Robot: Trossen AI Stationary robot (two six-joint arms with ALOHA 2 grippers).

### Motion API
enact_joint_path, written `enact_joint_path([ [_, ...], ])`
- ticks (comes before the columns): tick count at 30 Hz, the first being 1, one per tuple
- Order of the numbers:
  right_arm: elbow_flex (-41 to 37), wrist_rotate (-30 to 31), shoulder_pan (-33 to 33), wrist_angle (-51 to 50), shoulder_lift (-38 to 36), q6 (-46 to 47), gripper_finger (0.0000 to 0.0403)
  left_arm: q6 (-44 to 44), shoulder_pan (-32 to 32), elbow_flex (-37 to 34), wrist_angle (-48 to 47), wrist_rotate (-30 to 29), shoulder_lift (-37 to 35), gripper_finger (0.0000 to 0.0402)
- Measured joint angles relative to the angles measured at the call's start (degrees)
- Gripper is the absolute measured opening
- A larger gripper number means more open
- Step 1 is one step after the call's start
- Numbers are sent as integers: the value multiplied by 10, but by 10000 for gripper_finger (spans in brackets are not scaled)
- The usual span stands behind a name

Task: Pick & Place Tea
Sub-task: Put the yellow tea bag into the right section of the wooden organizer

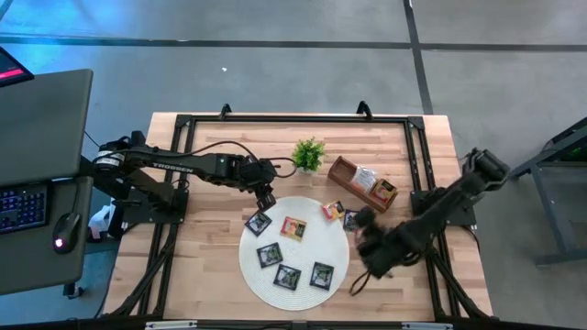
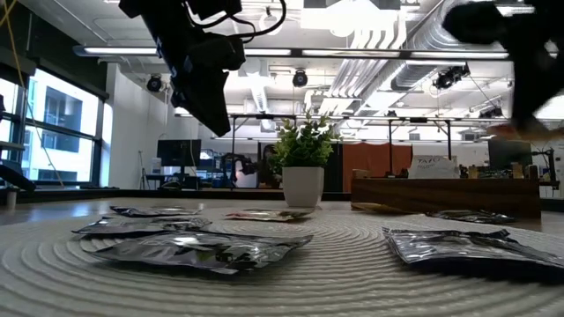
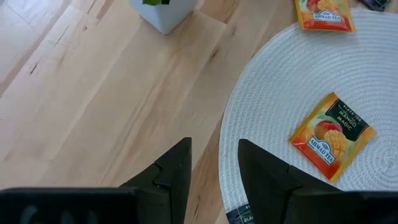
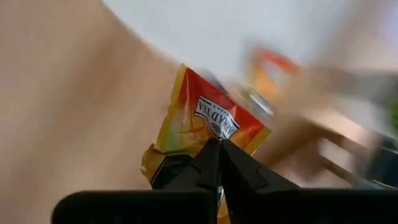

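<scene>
At the right of the high view, the right end effector pinches an orange tea sachet by its edge, lifted above the worktop; it looks light, thin and easily crumpled.

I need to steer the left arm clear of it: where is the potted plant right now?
In the high view the potted plant stands on the wood at the table's far middle, just beyond the white round mat, between the left gripper and the wooden tray.

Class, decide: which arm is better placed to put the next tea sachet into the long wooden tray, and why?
The right: its gripper is shut on an orange-red tea sachet, near the long brown wooden tray. The left gripper is open, empty.
</scene>
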Motion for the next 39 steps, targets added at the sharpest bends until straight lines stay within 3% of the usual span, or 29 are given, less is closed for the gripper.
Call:
enact_joint_path([
  [3, 38, 70, -15, -175, -28, -25, 15, 0, 0, 0, 0, 0, 0, 129],
  [6, 36, 65, -49, -287, -34, -48, 14, 0, 0, 0, 0, 0, 0, 129],
  [10, -8, 46, -100, -243, -38, -182, 4, 0, 0, 0, 2, -19, 0, 129],
  [14, -56, 85, -145, -242, -14, -284, 6, 0, 0, 0, 2, -24, 0, 129],
  [17, -87, 138, -172, -240, -10, -298, 3, 0, 0, 0, -1, -24, 0, 129],
  [22, -126, 61, -201, -221, -8, -372, 2, 1, 0, 0, 0, -24, 0, 129],
  [29, -147, 64, -201, -154, -8, -436, 2, 2, 0, 0, -1, -24, 0, 129],
  [39, -148, 34, -205, -117, -8, -440, 19, 2, 0, 0, -2, -15, 0, 129],
])
